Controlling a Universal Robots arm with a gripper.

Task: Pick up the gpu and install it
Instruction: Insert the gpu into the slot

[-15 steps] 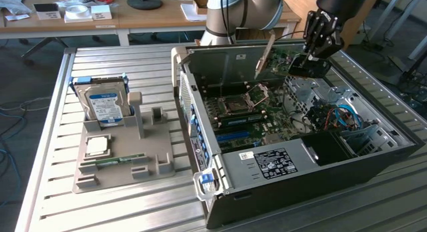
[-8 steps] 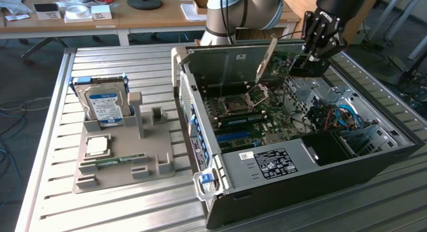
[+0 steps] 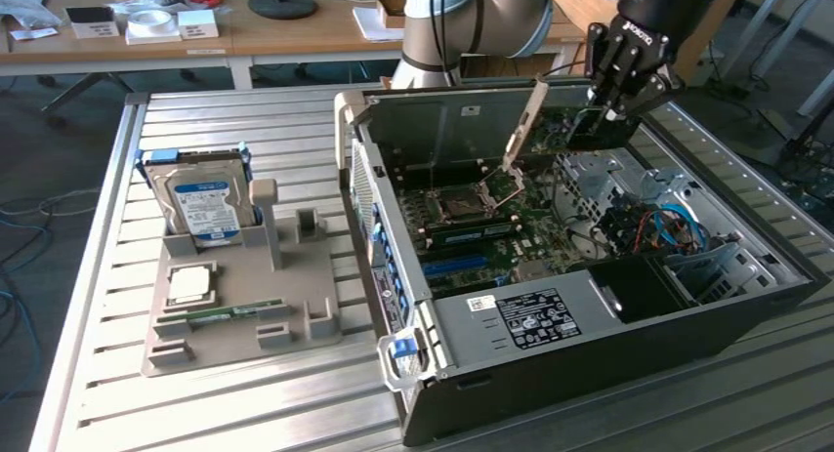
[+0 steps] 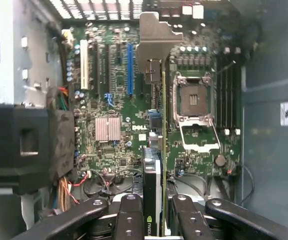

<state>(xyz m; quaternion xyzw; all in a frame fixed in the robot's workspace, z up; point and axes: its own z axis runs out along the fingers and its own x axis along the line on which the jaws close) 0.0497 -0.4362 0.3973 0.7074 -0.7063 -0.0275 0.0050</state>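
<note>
Clearly, the gripper [image 3: 603, 118] was closed on the gpu [image 3: 526, 122] and held it on edge above the open computer case [image 3: 587, 374]. From the wrist view, the thin card stood between the two fingers [image 4: 128, 215]. Its silvery bracket hung over the green motherboard [image 4: 108, 100], between the blue slot [image 4: 130, 67] and the processor socket [image 4: 193, 97]. It was not yet seated.
</note>
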